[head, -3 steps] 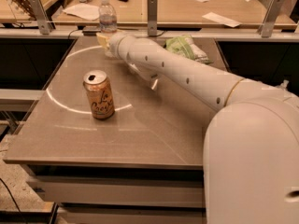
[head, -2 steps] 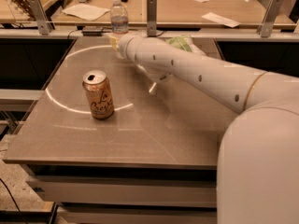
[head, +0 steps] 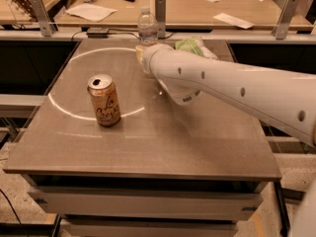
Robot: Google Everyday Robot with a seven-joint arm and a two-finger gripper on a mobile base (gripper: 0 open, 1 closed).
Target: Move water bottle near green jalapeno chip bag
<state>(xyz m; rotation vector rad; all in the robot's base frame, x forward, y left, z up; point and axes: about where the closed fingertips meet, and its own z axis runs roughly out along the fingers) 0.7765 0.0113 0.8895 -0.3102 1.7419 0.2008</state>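
Observation:
The water bottle (head: pixel 147 26), clear with a white cap, stands upright at the far middle of the table, its lower part hidden behind the end of my white arm. My gripper (head: pixel 141 51) is at that arm end, shut on the bottle's lower body. The green jalapeno chip bag (head: pixel 190 45) lies just right of the bottle at the far edge, partly hidden behind my arm. The bottle is about a hand's width left of the bag.
An orange-tan drink can (head: pixel 104 100) stands left of centre on the grey-brown table (head: pixel 148 152). My arm crosses the table's right half. Behind the table runs a wooden counter (head: pixel 197 9) with papers and metal posts.
My arm has swung right along the far edge, carrying the water bottle with it toward the chip bag. The can has not moved.

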